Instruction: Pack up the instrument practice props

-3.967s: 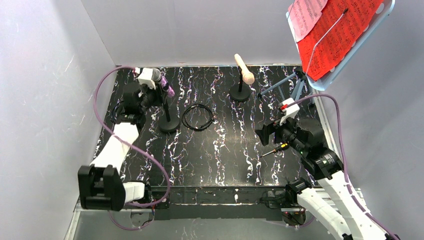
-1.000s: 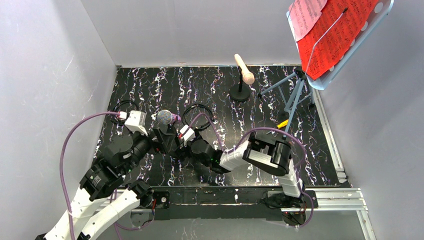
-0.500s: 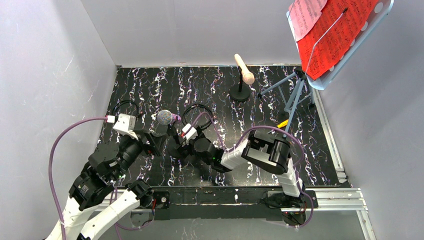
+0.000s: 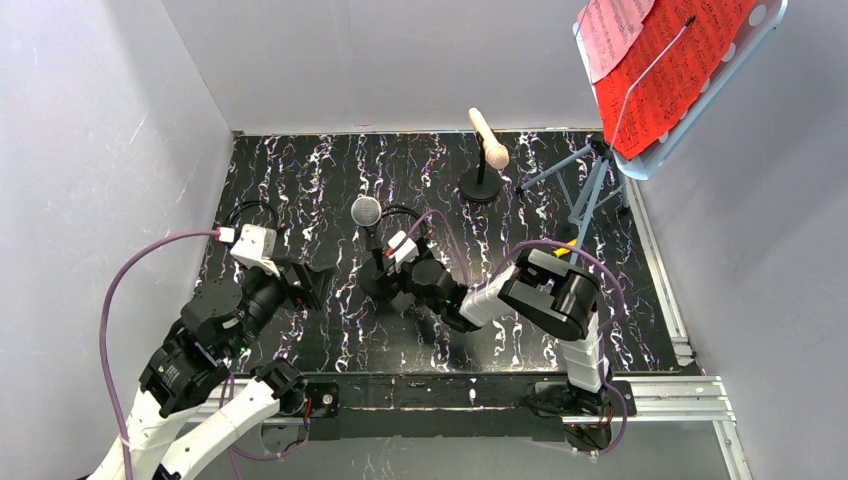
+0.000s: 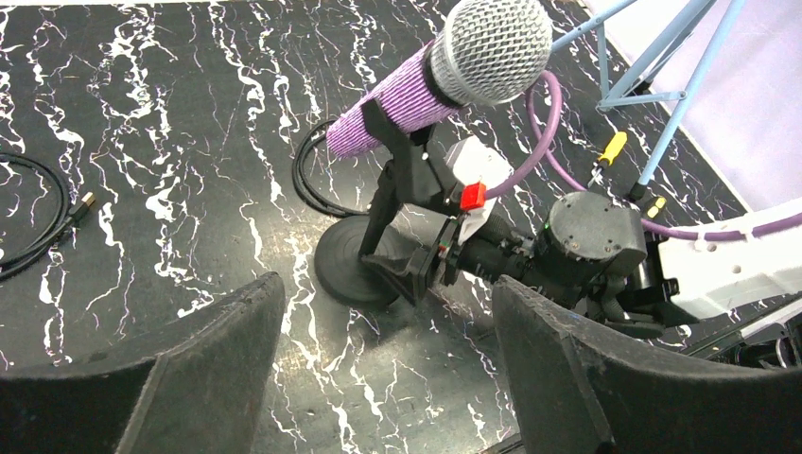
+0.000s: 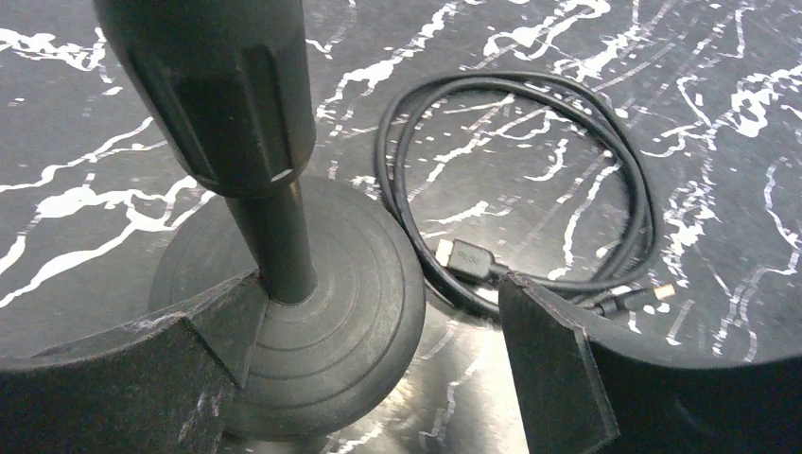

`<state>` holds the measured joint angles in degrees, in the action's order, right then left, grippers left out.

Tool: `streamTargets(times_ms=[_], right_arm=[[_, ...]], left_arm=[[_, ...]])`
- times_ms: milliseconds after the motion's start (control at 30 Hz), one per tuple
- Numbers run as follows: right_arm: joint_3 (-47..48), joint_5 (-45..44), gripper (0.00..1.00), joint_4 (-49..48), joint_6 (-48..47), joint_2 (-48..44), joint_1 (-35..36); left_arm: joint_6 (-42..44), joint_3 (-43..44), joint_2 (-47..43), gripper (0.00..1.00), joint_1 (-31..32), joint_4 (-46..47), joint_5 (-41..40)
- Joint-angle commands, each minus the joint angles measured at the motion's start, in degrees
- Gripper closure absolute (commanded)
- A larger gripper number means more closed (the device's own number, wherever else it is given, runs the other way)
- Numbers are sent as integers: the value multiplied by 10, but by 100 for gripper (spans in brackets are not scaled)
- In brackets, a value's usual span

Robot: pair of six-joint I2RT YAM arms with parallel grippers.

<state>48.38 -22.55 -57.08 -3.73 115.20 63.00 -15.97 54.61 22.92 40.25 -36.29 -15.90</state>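
Note:
The purple glitter microphone (image 4: 366, 211) with silver grille sits clipped on a black mic post (image 4: 378, 262); it also shows in the left wrist view (image 5: 407, 99). My right gripper (image 4: 385, 277) is open, its jaws astride the post (image 6: 274, 236) above the round base (image 6: 322, 322), the left finger touching the post. My left gripper (image 4: 308, 283) is open and empty, a little left of the stand (image 5: 352, 270). The cream microphone (image 4: 489, 138) stands on its post (image 4: 480, 186) at the back. Red pages (image 4: 672, 70) and pink pages (image 4: 608, 28) lie on the music stand.
A blue tripod music stand (image 4: 590, 180) stands at the back right. A black cable coil (image 6: 530, 180) lies right behind the mic base, another coil (image 4: 245, 212) at the left. A yellow-handled screwdriver (image 4: 566, 246) lies near the tripod, seen also in the left wrist view (image 5: 613, 148).
My left gripper has let go of the purple microphone's stand and drawn back to the left. The stand and my right gripper have shifted right and farther back.

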Motion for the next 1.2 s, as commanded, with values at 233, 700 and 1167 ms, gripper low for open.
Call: streamTargets(times_ms=[233, 700, 1167], right_arm=[[-45, -47, 1, 102, -4, -100, -42], [-54, 86, 1, 319, 134, -332, -43], [-15, 12, 5, 194, 100, -337, -13]], left_arm=[[18, 14, 24, 20, 2, 11, 5], [10, -17, 60, 2, 2, 72, 25], [-9, 4, 88, 2, 2, 39, 1]])
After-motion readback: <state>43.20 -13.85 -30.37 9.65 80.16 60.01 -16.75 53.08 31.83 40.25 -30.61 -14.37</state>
